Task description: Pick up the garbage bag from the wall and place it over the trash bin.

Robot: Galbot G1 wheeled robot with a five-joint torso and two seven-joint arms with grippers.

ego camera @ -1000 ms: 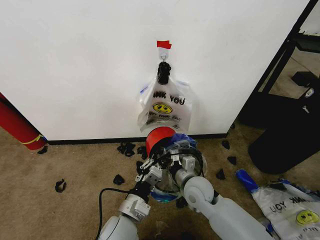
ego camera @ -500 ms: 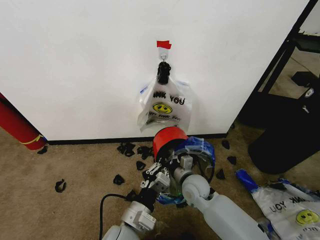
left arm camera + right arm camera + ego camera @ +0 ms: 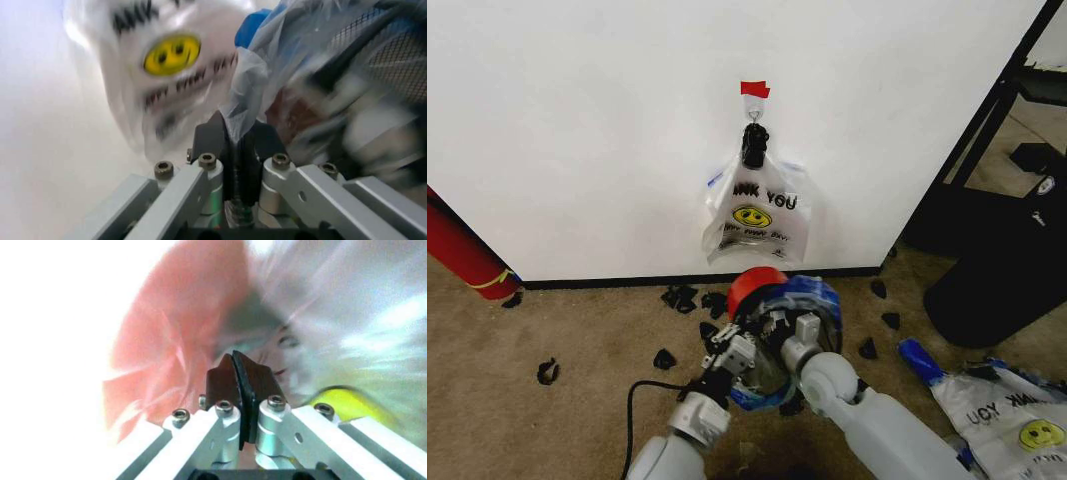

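Since a moment ago both arms and the tilted trash bin [image 3: 752,283] have shifted slightly left again, the bin's red base dipping lower under the wall [image 3: 577,120]. The left gripper [image 3: 727,350] is clamped on a fold of the garbage bag [image 3: 802,295], seen pinched between its pads in the left wrist view. The right gripper [image 3: 792,325] has its pads pressed together against plastic, probably also gripping the bag. That bag is draped partly around the bin's mouth; another like it hangs on the hook [image 3: 754,101]. To finish well, I judge the grippers should pull apart evenly, keeping the film taut over the rim without tipping the bin further.
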